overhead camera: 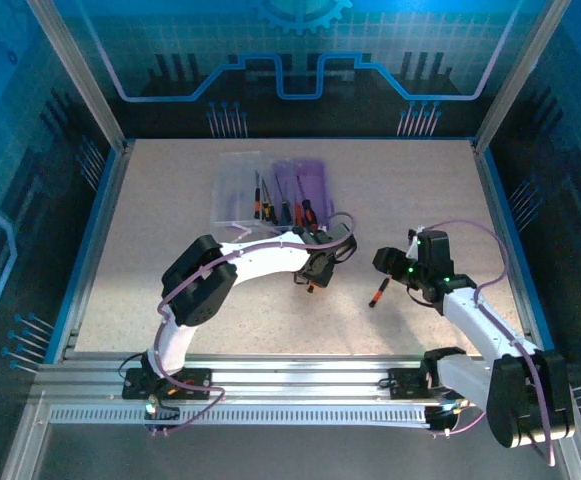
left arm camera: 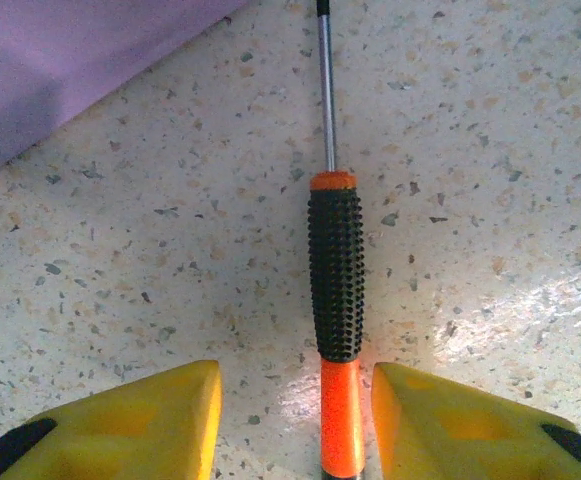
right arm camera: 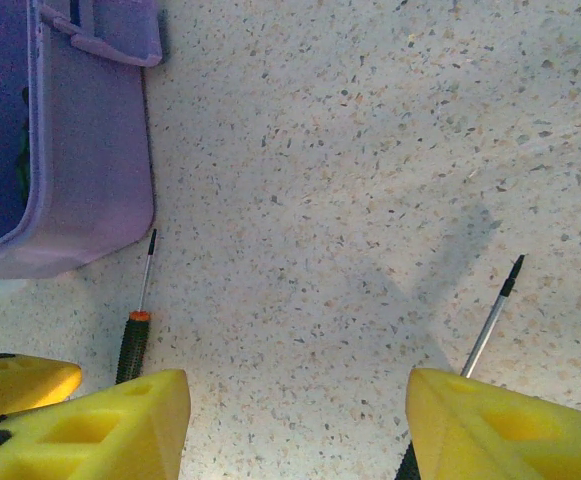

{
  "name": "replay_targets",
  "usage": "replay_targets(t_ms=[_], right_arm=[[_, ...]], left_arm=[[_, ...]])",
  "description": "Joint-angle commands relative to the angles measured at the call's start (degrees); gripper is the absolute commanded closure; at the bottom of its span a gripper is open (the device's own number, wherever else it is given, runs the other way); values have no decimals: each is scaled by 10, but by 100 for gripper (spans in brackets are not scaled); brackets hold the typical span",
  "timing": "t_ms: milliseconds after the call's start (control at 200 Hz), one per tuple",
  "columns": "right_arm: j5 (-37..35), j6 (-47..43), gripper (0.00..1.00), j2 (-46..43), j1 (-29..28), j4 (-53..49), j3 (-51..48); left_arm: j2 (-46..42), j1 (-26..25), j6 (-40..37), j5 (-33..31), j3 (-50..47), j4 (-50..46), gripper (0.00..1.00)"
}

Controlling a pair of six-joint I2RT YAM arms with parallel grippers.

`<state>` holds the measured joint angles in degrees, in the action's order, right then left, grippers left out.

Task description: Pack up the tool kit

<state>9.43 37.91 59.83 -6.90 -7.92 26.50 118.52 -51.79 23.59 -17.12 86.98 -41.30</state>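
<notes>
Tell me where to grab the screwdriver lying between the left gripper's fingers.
Grip the black knurled handle of the screwdriver, coming straight down with the left gripper, one finger on each side. It lies flat on the table, and the handle is its thickest, textured part; the shaft looks too thin.

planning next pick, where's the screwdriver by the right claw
The screwdriver lies on the table right of centre in the top view, close beside the right claw.

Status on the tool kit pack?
Left gripper open, straddling orange-handled screwdriver. Right gripper open beside second screwdriver. Case open, partly packed. Nothing blocking.
</notes>
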Motion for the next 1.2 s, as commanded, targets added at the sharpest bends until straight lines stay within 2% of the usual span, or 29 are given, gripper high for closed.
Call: replay_targets(t_ms=[0, 305, 600, 1066, 1196], right_arm=[[3, -9, 40, -8, 13, -7, 0], [5, -11, 40, -8, 16, -6, -2], [7, -10, 40, -9, 17, -9, 1], [6, -10, 40, -11, 19, -10, 4], [8, -9, 40, -10, 20, -10, 5]], left_arm=[[19, 1, -6, 17, 6, -3, 57], [32, 2, -6, 17, 8, -4, 62], [30, 2, -13, 29, 0, -5, 73], [-25, 1, -27, 34, -32, -3, 86], [-34, 0, -29, 35, -31, -5, 87]])
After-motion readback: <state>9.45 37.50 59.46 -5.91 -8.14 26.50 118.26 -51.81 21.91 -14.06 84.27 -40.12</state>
